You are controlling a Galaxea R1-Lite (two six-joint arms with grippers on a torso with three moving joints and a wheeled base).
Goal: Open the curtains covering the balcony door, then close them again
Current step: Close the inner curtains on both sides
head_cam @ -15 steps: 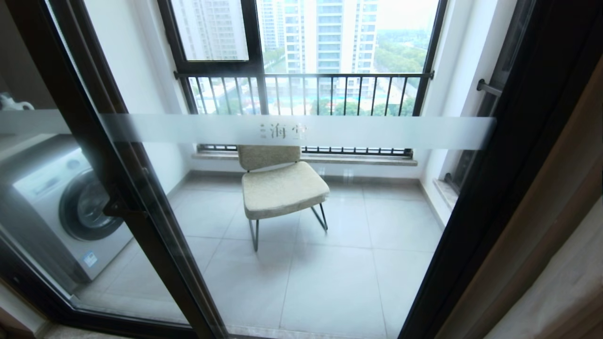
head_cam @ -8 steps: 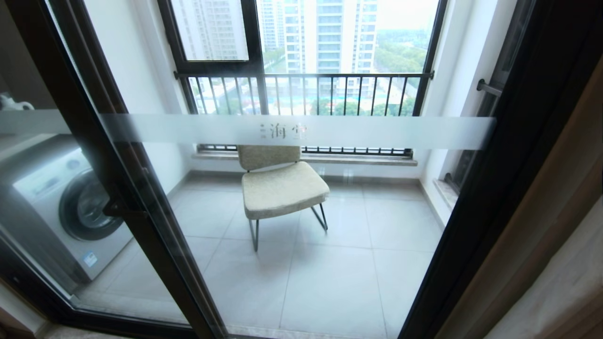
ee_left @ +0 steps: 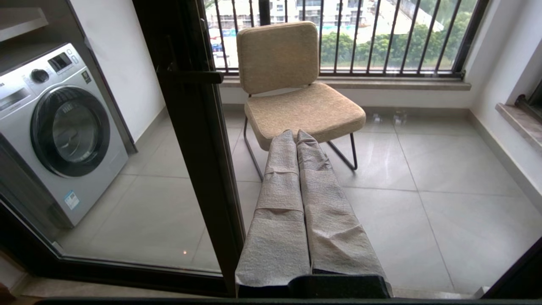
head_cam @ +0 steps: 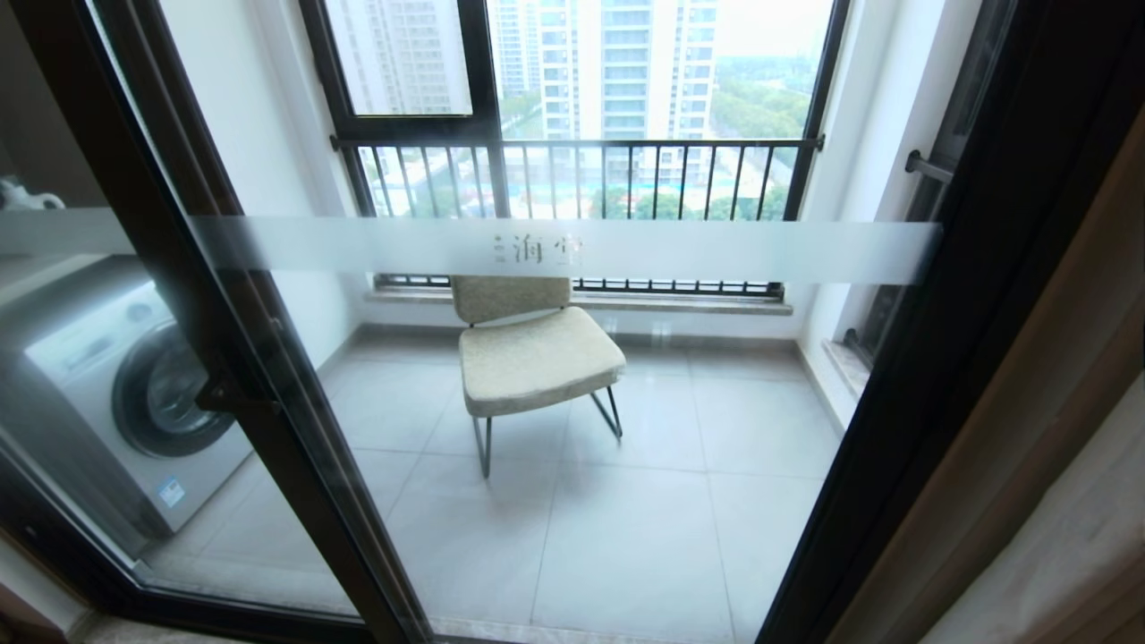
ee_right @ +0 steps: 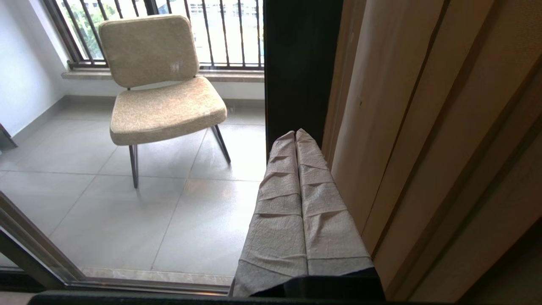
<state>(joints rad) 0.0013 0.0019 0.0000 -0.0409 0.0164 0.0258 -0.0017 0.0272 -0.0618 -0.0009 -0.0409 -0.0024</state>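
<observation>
The balcony door (head_cam: pixel 572 250) fills the head view: black-framed glass panels with a frosted white band, uncovered. The curtains (head_cam: pixel 1055 447) hang gathered at the right edge as beige folds. Neither gripper shows in the head view. In the left wrist view my left gripper (ee_left: pixel 296 133) is shut with nothing in it, its cloth-wrapped fingers pressed together and pointing at the glass beside the door's black upright (ee_left: pixel 199 148). My right gripper (ee_right: pixel 295 132) is also shut and empty. It sits just in front of the door frame (ee_right: pixel 296 63), close beside the beige curtains (ee_right: pixel 423 127).
Behind the glass a beige chair (head_cam: pixel 532 353) stands on the tiled balcony floor (head_cam: pixel 626 537). A washing machine (head_cam: pixel 134 394) sits at the left. A black-framed window with a barred railing (head_cam: pixel 572 170) closes the far side.
</observation>
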